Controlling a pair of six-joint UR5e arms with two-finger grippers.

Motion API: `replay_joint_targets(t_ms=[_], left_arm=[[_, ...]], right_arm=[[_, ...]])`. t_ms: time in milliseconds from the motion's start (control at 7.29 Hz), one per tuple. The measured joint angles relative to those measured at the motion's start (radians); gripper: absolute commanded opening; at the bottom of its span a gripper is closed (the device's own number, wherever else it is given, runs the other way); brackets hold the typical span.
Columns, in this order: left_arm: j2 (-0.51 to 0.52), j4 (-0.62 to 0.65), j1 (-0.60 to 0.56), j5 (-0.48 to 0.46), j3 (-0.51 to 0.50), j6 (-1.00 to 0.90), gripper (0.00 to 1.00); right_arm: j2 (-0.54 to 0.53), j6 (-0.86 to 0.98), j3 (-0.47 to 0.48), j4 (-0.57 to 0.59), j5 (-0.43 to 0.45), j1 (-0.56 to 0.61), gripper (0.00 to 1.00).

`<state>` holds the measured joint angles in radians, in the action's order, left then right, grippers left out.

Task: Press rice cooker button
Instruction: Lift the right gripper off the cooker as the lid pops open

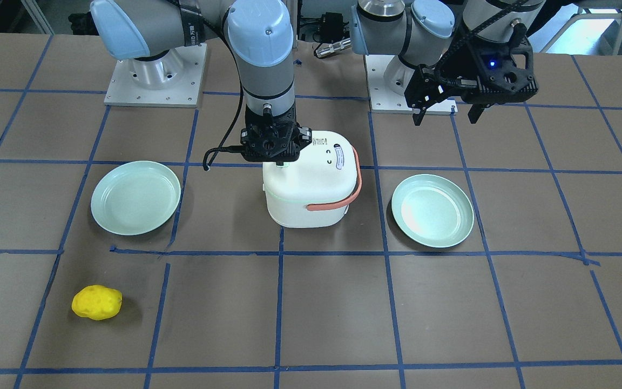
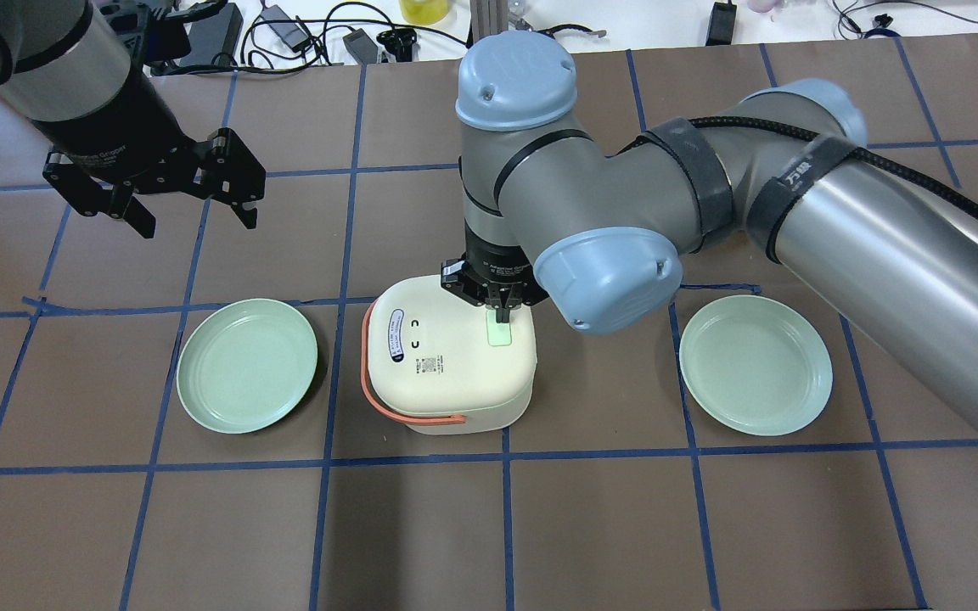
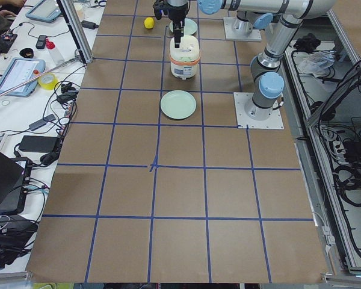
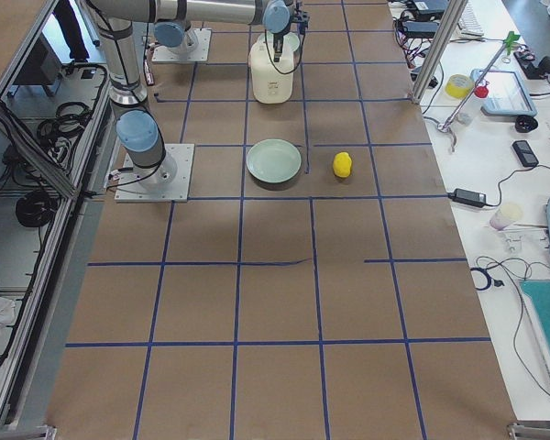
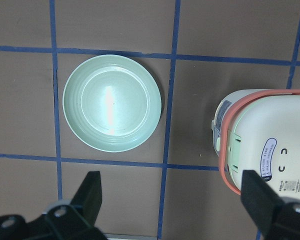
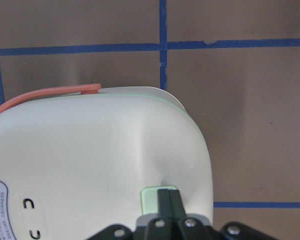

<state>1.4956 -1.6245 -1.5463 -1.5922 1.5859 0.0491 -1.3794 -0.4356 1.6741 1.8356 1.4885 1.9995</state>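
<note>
A white rice cooker (image 2: 446, 373) with an orange handle stands at the table's middle; it also shows in the front view (image 1: 311, 189). A pale green button (image 2: 499, 333) sits on its lid near the right edge. My right gripper (image 2: 502, 316) is shut, its joined fingertips (image 6: 169, 197) pointing straight down and touching the green button (image 6: 151, 198). My left gripper (image 2: 196, 219) is open and empty, hovering well above the table to the cooker's left and farther back. Its wrist view shows a pale green plate below, with the cooker at the right edge.
Two pale green plates flank the cooker, one on the left (image 2: 247, 365) and one on the right (image 2: 756, 365). A yellow lumpy object (image 1: 96, 302) lies on the right arm's side, near the table edge across from the robot. Blue tape lines grid the brown table.
</note>
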Motion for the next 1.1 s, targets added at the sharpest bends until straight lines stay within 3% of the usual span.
replay_joint_targets(t_ms=[549,686,824,1098], left_arm=[[0.0,0.0,0.0,0.0,0.0,0.001,1.0],[0.0,0.0,0.0,0.0,0.0,0.0,1.0],[0.0,0.0,0.0,0.0,0.0,0.0,1.0],[0.0,0.0,0.0,0.0,0.0,0.001,1.0]], right_arm=[[0.003,0.011,0.013,0.003,0.001,0.005,0.0],[0.003,0.014,0.01,0.002,0.002,0.005,0.3],[0.0,0.015,-0.003,-0.002,0.016,0.005,0.95],[-0.01,0.02,-0.061,-0.033,0.099,-0.006,1.0]])
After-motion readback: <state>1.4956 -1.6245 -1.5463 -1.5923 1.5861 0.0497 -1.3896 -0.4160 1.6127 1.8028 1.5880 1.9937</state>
